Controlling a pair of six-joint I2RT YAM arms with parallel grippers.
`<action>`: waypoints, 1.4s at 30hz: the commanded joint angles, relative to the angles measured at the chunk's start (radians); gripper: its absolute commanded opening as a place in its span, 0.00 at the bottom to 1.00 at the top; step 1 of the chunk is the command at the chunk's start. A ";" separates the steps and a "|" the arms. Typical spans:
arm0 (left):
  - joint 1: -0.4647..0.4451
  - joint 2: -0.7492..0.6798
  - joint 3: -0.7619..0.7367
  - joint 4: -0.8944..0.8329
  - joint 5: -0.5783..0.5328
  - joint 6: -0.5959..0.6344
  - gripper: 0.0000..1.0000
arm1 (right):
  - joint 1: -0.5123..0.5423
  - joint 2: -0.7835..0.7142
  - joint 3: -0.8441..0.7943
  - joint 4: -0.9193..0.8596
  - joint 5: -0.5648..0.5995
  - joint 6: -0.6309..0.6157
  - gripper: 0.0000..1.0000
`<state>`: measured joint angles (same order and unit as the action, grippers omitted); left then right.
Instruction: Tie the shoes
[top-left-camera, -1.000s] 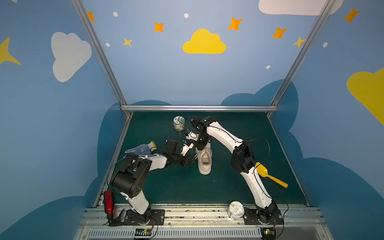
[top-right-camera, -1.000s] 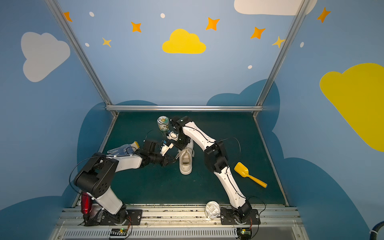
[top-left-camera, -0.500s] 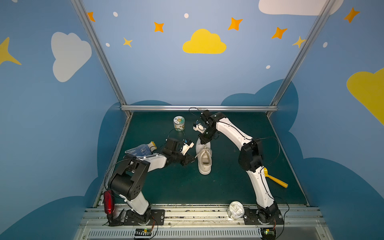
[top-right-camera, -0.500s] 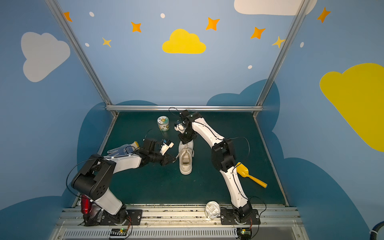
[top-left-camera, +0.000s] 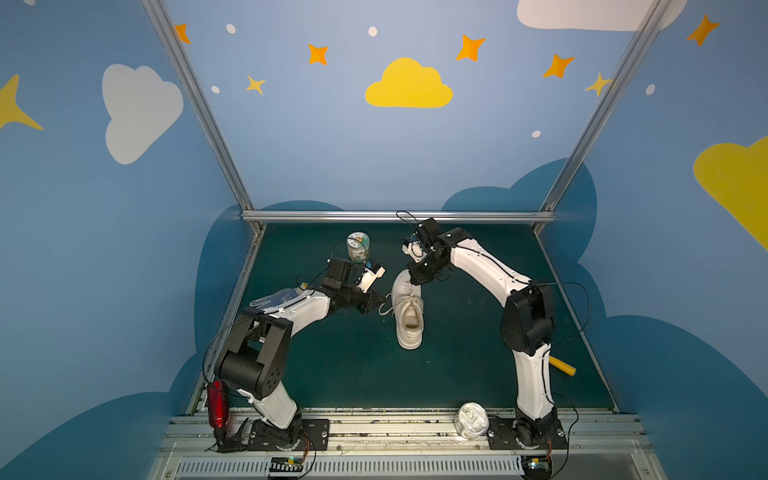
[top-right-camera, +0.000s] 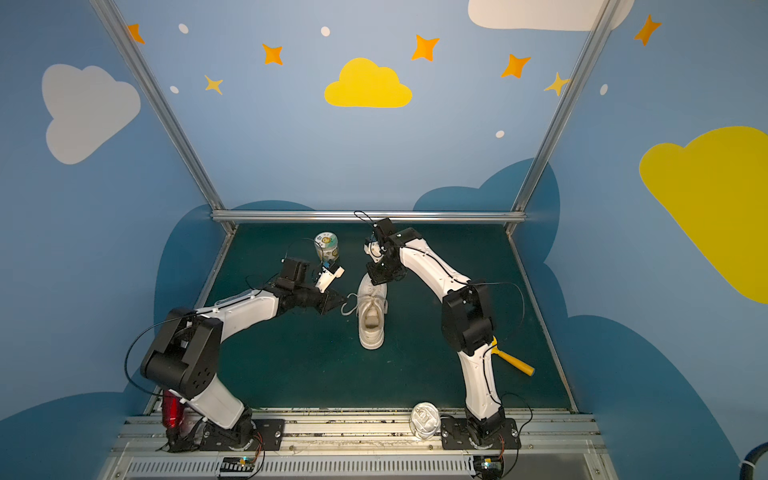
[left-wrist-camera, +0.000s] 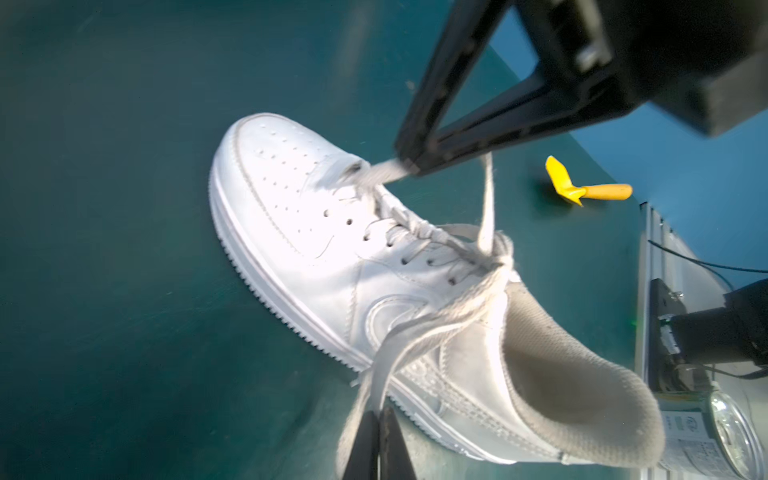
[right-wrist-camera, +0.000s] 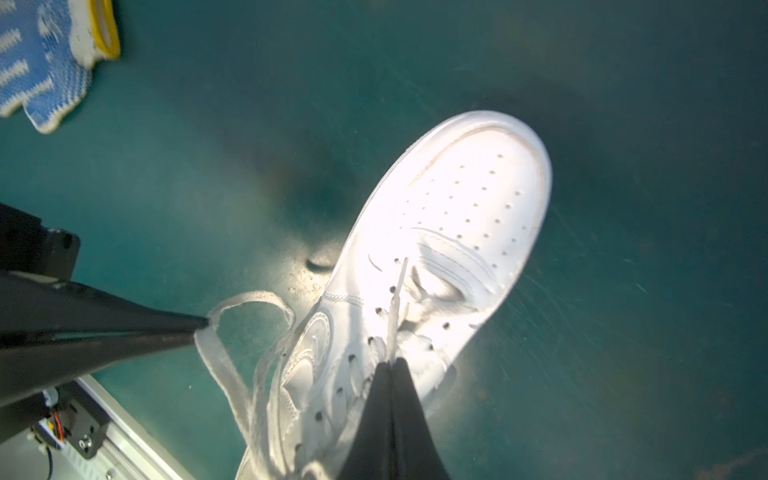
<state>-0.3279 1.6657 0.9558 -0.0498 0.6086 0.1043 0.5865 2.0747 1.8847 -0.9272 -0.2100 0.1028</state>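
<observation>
1. we see the shoe (top-left-camera: 409, 316) mid-bench, toe toward the far edge.
2. our left gripper (right-wrist-camera: 203, 326) is clamped on a lace loop (right-wrist-camera: 249, 296).
3. our right gripper (right-wrist-camera: 390, 363) pinches the other lace (right-wrist-camera: 394, 307).

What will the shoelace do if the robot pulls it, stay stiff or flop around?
Probably flop: the lace bends into a soft loop where the left gripper pinches it. It looks flat and woven, so it likely won't slip out easily. The sneaker sits loose on the mat, so a hard tug from the right gripper might drag it.
</observation>
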 joint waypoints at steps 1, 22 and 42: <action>0.009 -0.014 0.053 -0.101 -0.003 0.059 0.07 | -0.009 -0.070 -0.055 0.079 0.034 0.066 0.00; 0.009 0.140 0.265 -0.291 -0.015 0.155 0.07 | -0.056 -0.095 -0.219 0.128 0.131 0.236 0.25; 0.028 0.105 0.290 -0.298 0.019 0.182 0.54 | -0.250 -0.267 -0.511 0.330 -0.299 0.228 0.43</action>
<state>-0.3077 1.8061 1.2472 -0.3534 0.5945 0.2668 0.3630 1.8450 1.4124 -0.6735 -0.3435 0.3092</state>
